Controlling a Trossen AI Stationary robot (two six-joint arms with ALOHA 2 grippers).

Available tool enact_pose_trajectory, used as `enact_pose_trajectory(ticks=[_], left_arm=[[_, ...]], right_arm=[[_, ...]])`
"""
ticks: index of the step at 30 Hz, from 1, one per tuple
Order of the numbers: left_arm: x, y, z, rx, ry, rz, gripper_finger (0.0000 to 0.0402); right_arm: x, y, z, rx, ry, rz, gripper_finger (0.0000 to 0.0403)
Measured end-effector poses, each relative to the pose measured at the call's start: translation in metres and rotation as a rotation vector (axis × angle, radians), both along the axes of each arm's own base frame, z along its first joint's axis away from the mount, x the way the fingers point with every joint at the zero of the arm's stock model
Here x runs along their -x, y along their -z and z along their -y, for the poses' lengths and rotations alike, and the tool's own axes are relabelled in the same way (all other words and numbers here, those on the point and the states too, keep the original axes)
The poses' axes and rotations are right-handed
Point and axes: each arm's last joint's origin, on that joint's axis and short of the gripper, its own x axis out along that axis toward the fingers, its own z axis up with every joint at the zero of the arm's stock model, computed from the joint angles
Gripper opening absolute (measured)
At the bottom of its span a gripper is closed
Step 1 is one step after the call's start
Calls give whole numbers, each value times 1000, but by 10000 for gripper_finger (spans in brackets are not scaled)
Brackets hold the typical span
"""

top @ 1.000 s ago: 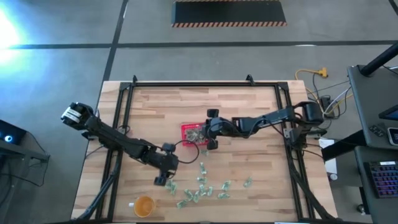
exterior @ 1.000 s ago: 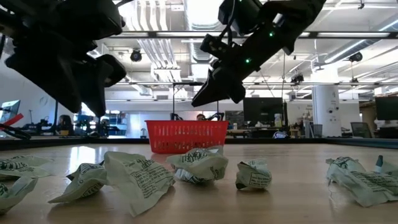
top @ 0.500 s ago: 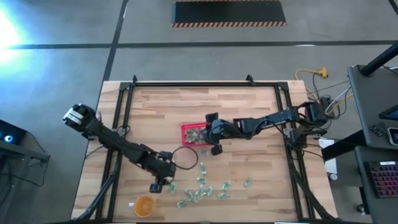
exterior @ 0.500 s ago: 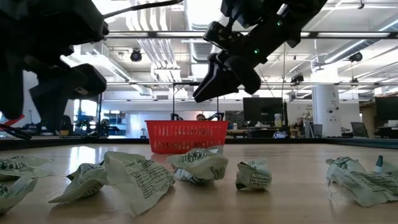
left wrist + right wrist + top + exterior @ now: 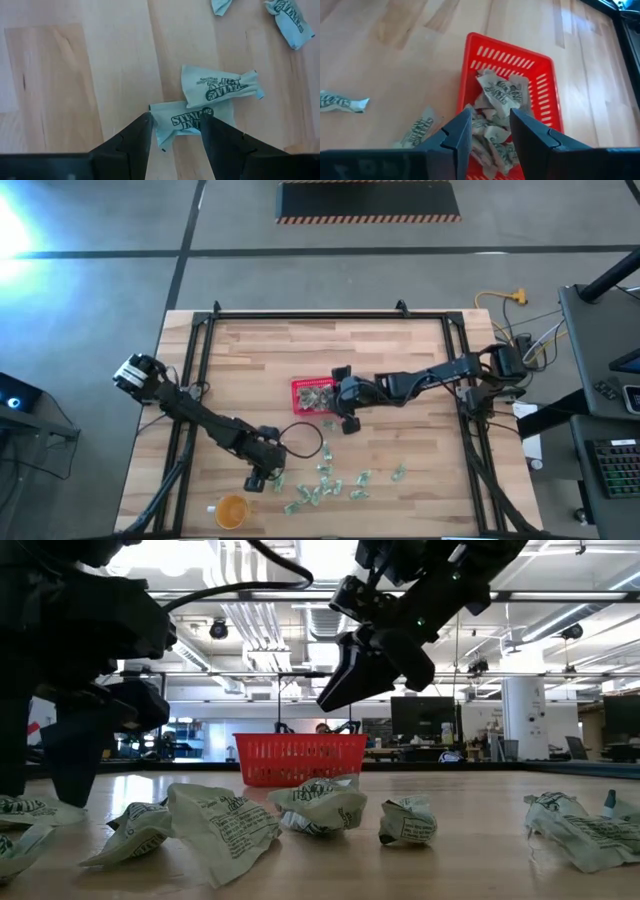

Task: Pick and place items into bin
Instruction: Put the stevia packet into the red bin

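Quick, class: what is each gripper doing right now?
Left gripper: open, fingers either side of a pale green and white wrapped packet on the wooden table, not gripping.
Right gripper: open, empty, above the red meshed plastic basket.

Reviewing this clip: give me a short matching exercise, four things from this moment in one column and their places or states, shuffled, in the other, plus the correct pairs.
Things
1. left gripper
2. right gripper
3. red basket
4. orange cup

Places or states
A. holds several packets
B. open, a packet between its fingers
C. at the table's near edge, left of the loose packets
D. open, above the basket

Pairs: 1-B, 2-D, 3-A, 4-C
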Motion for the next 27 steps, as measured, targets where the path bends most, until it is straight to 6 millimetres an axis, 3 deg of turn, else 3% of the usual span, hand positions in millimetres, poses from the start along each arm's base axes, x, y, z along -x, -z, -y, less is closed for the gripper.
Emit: enact_pose_trajectory(ticks=[6,14,21,27], left_arm=[[1,-1,-1,-2,-1,2,126],[2,-7,-1,0,15,25,11],[3,-15,-5,-28,30,67,7],[3,-31,-14,-167,33,190,2]], right_arm=[[0,0,-5,-6,-7,-2,117],[2,1,-10,-18,-10,-17,107],[9,7,-25,-18,-43,-105,105],[18,13,-40,-59,-33,-191,99]])
